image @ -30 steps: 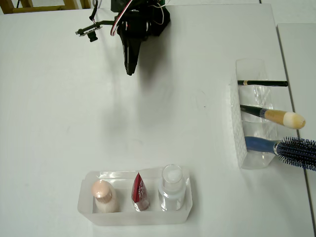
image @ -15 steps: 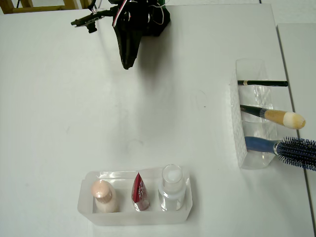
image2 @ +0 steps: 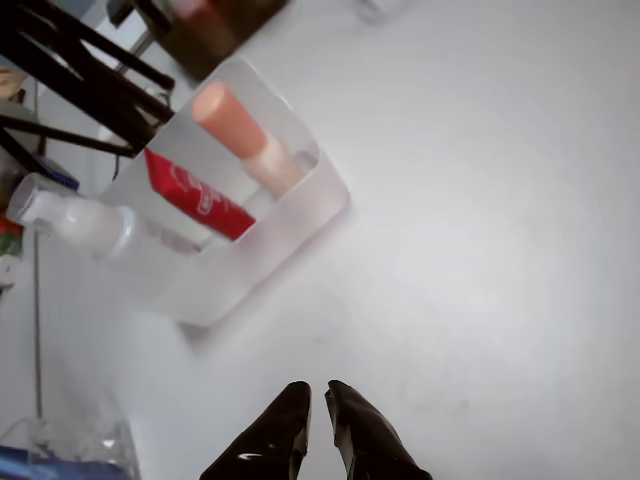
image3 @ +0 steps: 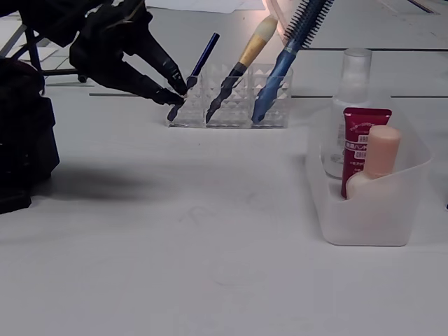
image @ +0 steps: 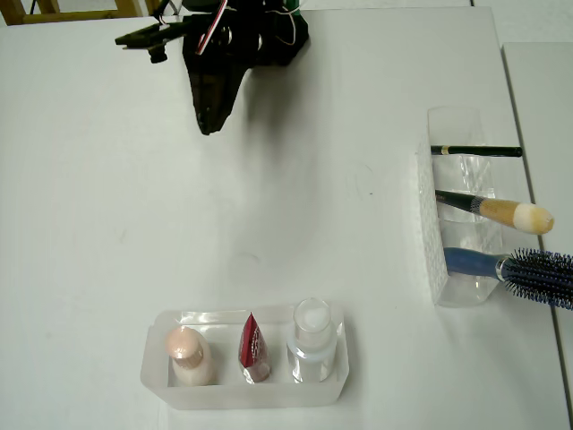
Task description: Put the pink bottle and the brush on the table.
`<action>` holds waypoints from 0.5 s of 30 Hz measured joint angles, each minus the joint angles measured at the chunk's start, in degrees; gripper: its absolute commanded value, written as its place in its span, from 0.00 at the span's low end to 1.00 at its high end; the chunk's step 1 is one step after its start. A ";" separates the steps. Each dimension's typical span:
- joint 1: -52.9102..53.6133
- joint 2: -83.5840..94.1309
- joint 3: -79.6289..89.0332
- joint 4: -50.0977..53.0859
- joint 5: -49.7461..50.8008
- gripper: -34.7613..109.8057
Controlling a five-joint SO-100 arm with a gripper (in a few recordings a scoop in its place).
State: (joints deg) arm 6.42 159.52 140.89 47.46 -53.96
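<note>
Pink bottle and brush are both in their holders, well away from the gripper, so neither part of the task is done yet. The bottle stands in the end compartment of the frosted tray, beside the red tube and the clear bottle; in the wrist view the tray lies ahead of the fingertips and off to the left. The brush leans in the middle slot of the clear rack, between the thin pencil and the blue hairbrush, far to the gripper's side in the overhead view.

Over the last second the gripper has swung left in the overhead view, its tip shifting toward the bottle's side of the table. Its jaws are nearly closed, tips almost touching, and carry nothing. That swing suggests the bottle is the first target, though a long reach remains and the jaws must open first.
</note>
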 measured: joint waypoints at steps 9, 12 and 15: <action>-0.09 -7.21 0.00 -12.74 -10.99 0.24; -0.09 -10.20 0.00 -18.54 -14.41 0.24; -0.09 -12.92 2.90 -26.63 -18.72 0.24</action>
State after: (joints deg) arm 6.33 146.60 143.79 20.83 -72.69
